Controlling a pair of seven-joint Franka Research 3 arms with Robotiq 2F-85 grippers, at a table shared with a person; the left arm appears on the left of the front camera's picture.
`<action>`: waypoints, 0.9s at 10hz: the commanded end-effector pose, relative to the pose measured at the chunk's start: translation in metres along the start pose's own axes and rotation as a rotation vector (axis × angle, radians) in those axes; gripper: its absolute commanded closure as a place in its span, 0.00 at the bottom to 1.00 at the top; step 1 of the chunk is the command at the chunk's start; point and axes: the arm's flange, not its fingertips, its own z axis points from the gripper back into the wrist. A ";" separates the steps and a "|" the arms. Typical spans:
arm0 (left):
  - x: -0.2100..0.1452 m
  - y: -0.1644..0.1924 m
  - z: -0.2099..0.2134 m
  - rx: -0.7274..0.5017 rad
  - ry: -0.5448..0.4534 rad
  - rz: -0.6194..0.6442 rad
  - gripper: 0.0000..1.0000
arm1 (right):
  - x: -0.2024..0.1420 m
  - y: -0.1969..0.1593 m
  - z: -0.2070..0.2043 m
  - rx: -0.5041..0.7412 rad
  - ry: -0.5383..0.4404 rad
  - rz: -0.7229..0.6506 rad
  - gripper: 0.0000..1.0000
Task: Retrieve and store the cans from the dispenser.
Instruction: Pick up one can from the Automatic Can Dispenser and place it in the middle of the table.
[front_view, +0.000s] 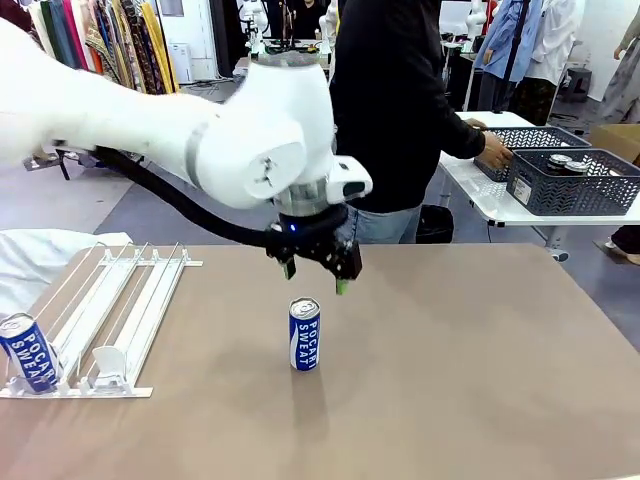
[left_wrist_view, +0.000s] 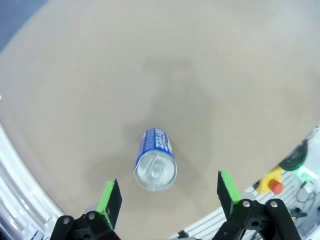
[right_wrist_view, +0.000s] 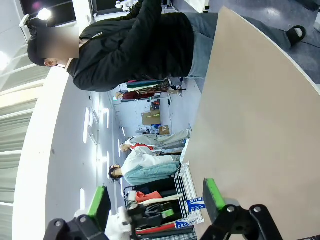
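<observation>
Brown tabletop (front_view: 480, 390). Person (front_view: 390, 100) in black top and jeans at its far edge, turned toward a white side table (front_view: 478, 203) beyond the far right corner. On that: grey perforated basket (front_view: 570, 192), second grey basket (front_view: 538, 138) just behind it. Cardboard box (front_view: 615, 140) further back. White cloth (front_view: 50, 260) off the tabletop's left edge. Clothes rack (front_view: 100, 40) far left, background. Left wrist view: yellow box with red button (left_wrist_view: 272, 184) past the tabletop's edge.

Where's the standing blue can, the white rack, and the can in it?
Blue-and-white aluminium can standing mid-table (front_view: 305, 340): front view, printed side.
White plastic sloped rack (front_view: 152, 310): front view, a lane rail.
Blue-and-white can at the rack's near end (front_view: 28, 352): front view, printed side.
</observation>
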 end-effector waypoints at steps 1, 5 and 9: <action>-0.054 0.053 0.063 -0.134 -0.075 -0.060 0.00 | -0.002 0.004 0.001 0.002 0.004 -0.002 0.00; -0.152 0.210 0.127 -0.492 -0.179 0.145 0.00 | -0.002 0.004 0.001 0.002 0.004 -0.002 0.00; -0.297 0.386 0.129 -0.939 -0.337 0.441 0.00 | -0.002 0.004 0.001 0.002 0.004 -0.002 0.00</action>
